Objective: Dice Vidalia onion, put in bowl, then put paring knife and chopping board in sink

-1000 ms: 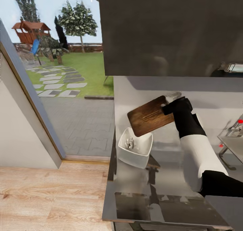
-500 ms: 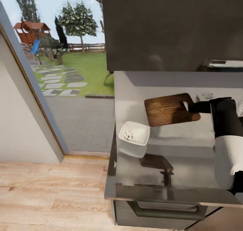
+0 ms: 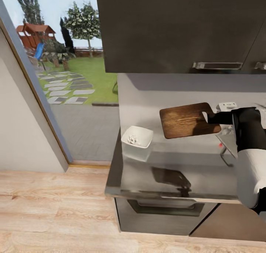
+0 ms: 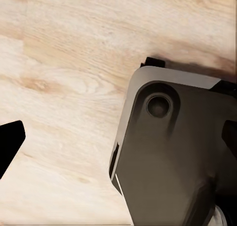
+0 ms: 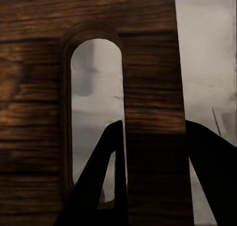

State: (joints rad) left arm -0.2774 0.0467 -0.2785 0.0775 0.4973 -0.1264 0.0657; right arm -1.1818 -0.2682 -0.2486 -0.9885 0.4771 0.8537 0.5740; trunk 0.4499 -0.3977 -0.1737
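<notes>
My right gripper (image 3: pixel 211 118) is shut on the handle end of the brown chopping board (image 3: pixel 186 120) and holds it nearly level in the air above the glossy countertop (image 3: pixel 162 179). In the right wrist view the dark fingers (image 5: pixel 106 179) clamp the strip of chopping board (image 5: pixel 148 63) beside its slot hole. The white bowl (image 3: pixel 144 144) stands at the countertop's far left corner with diced onion (image 3: pixel 132 138) inside. A corner of the sink (image 3: pixel 226 139) shows under the arm. My left gripper (image 4: pixel 118 142) hangs open over the floor. The paring knife is out of view.
Dark wall cabinets (image 3: pixel 177 27) hang above the countertop. A glass door (image 3: pixel 33 90) to a garden is at the left. The wooden floor (image 3: pixel 48 205) runs in front of the cabinet front (image 3: pixel 162 218). The robot's grey base (image 4: pixel 173 152) lies beneath the left gripper.
The board has gone from tilted over the bowl to nearly level, away to the bowl's right. The camera has shifted back, so more floor and cabinet front now show.
</notes>
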